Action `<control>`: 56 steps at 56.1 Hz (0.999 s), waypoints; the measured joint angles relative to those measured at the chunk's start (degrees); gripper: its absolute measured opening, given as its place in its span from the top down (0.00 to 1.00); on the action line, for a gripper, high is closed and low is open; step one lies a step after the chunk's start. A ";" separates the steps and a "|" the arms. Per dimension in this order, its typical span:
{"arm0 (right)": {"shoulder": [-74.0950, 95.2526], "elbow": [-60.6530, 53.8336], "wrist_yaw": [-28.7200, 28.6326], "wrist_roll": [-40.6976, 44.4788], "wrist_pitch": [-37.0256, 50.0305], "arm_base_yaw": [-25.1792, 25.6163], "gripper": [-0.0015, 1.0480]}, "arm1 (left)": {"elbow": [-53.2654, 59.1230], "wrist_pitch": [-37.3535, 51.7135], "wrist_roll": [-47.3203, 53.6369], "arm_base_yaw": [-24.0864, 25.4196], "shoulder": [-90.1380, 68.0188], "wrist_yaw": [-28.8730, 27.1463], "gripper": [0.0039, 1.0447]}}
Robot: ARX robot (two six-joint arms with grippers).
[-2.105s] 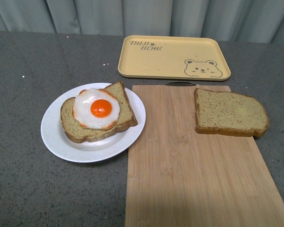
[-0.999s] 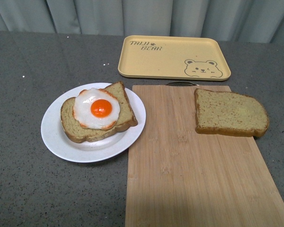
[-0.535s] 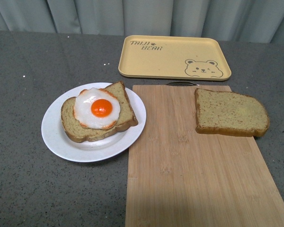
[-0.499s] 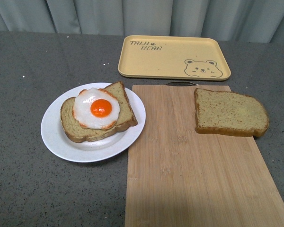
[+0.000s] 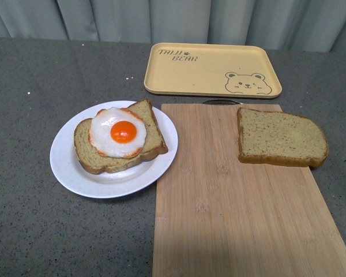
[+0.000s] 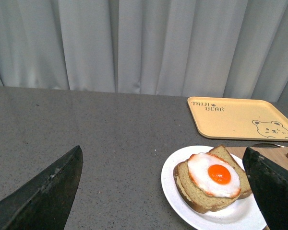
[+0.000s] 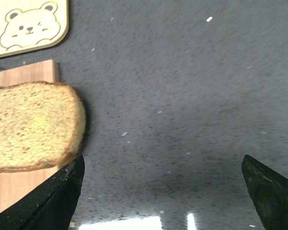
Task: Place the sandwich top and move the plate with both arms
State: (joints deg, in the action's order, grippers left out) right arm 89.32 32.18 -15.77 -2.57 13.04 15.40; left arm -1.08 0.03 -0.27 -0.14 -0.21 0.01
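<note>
The sandwich top (image 5: 281,138), a plain tan-brown bread slice, lies on the far right part of a wooden cutting board (image 5: 236,208); it also shows in the right wrist view (image 7: 31,125). The white plate (image 5: 66,170) sits left of the board and carries a like slice with a fried egg (image 5: 118,132). Neither arm shows in the front view. My left gripper (image 6: 165,184) is open, with the plate (image 6: 175,206) and the egg slice (image 6: 216,175) ahead between its fingertips. My right gripper (image 7: 163,184) is open over bare table just right of the sandwich top, holding nothing.
A yellow tray (image 5: 212,70) with a bear drawing lies at the back, beyond the board. Grey curtains hang behind the dark grey speckled table (image 5: 40,81). The board's near half is bare wood.
</note>
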 joint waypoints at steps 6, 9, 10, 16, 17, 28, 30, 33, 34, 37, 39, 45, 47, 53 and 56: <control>7.10 5.62 -6.58 -2.49 -3.54 -0.11 0.09 | 0.00 0.00 0.00 0.00 0.00 -0.02 0.06; 9.99 7.96 -9.03 -3.43 -5.22 -0.42 0.09 | 0.00 0.00 0.00 0.00 0.00 0.00 0.06; 11.39 9.05 -9.94 -3.96 -5.86 -0.59 0.09 | 0.00 0.00 0.00 0.00 0.00 0.00 0.06; 18.58 14.21 -12.37 -7.19 -8.09 -1.86 0.09 | 0.00 0.00 0.00 0.00 0.00 0.00 0.06; 19.69 14.99 -12.70 -7.69 -8.55 -2.16 0.09 | 0.00 0.00 0.00 0.00 0.00 0.00 0.06; 27.52 19.91 -16.52 -13.68 -8.31 -6.45 0.09 | 0.00 0.00 0.00 0.00 0.00 0.00 0.06; 28.70 20.94 -16.50 -15.08 -7.63 -7.56 0.09 | 0.00 0.00 0.00 0.00 0.00 -0.02 0.06; 29.66 21.81 -16.48 -16.33 -6.97 -8.50 0.14 | 0.00 0.00 0.00 0.00 0.00 0.00 0.06; 30.01 22.18 -16.35 -16.63 -6.99 -8.85 0.17 | 0.00 0.00 0.00 0.00 0.00 -0.02 0.06; 30.56 22.91 -15.82 -17.14 -7.23 -9.42 0.24 | 0.00 0.00 0.00 0.00 0.00 0.00 0.06; 30.97 23.39 -15.52 -17.44 -7.48 -9.66 0.29 | 0.00 0.00 0.00 0.00 0.00 0.00 0.06; 31.93 24.48 -14.14 -18.49 -8.61 -9.81 0.44 | 0.00 0.00 0.00 0.00 0.00 -0.02 0.06; 32.13 24.63 -14.10 -18.71 -8.79 -9.79 0.49 | 0.00 0.00 0.00 0.00 0.00 -0.02 0.06; 32.20 25.09 -13.88 -19.61 -9.31 -9.70 0.65 | 0.00 0.00 0.00 0.00 0.00 0.00 0.06; 32.20 25.16 -13.81 -20.02 -9.33 -9.68 0.72 | 0.00 0.00 0.00 0.00 0.00 0.00 0.06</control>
State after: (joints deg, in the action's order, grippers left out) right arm 121.51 57.34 -29.58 -22.59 3.70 5.72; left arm -1.08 0.03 -0.27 -0.14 -0.21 0.01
